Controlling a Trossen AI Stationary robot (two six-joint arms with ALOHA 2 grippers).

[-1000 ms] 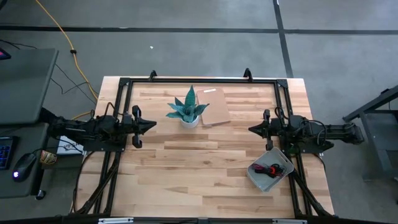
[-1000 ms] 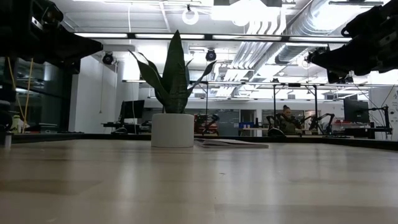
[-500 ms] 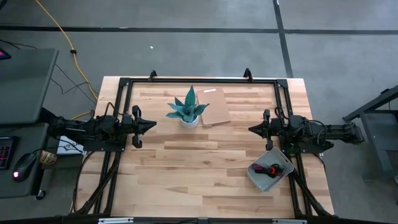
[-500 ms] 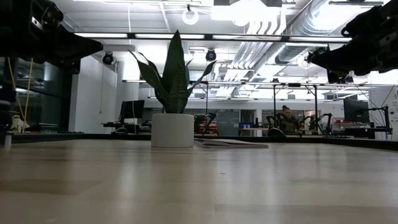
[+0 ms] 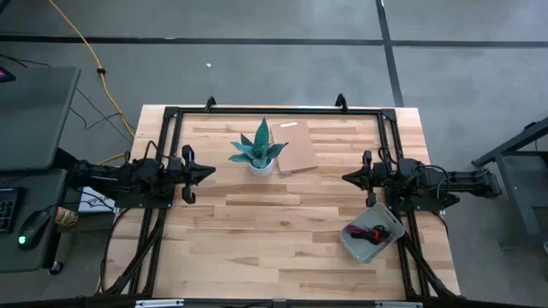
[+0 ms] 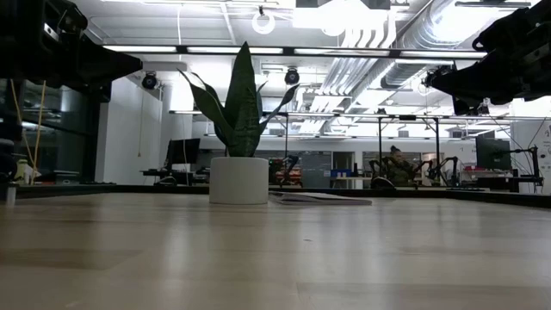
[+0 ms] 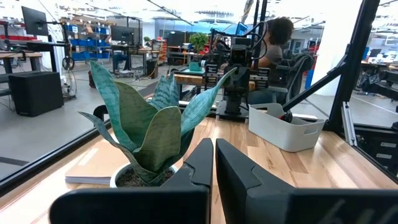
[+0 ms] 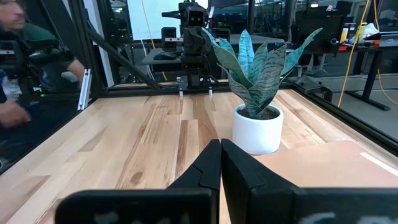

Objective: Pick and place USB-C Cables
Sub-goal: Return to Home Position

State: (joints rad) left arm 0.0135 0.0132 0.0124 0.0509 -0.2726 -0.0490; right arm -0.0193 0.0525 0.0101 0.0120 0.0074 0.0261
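Here, wooden table (image 5: 257, 231), cables (image 5: 374, 232) (in tray (image 5: 350, 240)), workshop (image 6: 362, 129) behind

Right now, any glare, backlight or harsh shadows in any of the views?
High view: even light, no glare on the table. Low view: ceiling lights blow out; left arm and right arm are dark silhouettes. Left wrist view: left hand dark against a bright room. Right wrist view: bright panel behind the left arm.

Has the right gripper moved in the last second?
No. In the high view the right gripper keeps the same gap from the potted plant.
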